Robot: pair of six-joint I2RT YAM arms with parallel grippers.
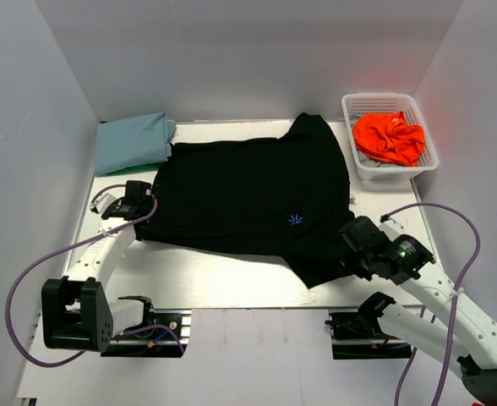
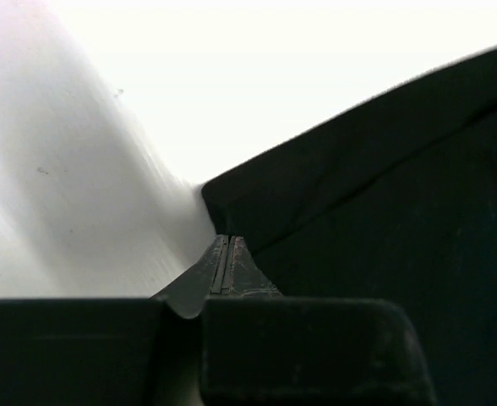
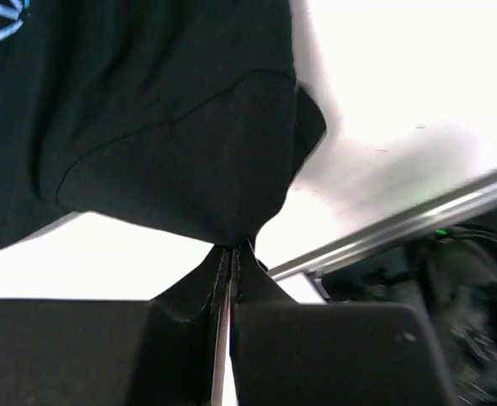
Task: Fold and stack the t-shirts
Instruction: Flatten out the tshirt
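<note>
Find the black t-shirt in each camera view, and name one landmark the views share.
Top external: black t-shirt spread across the middle.
Left wrist: fills the right side, its corner reaching bottom centre.
Right wrist: upper left and centre, tapering to bottom centre.
Shared landmark: the white table.

This looks like a robotics lab's test cell. A white table is boxed on three sides by plain white walls. The left arm and right arm, both white and black, are bolted to metal mounts at its near edge, with purple cables looping from them. Laundry serves as test material: a black t-shirt spread flat, folded tees in the far left corner, and a white mesh basket of clothes.
</note>
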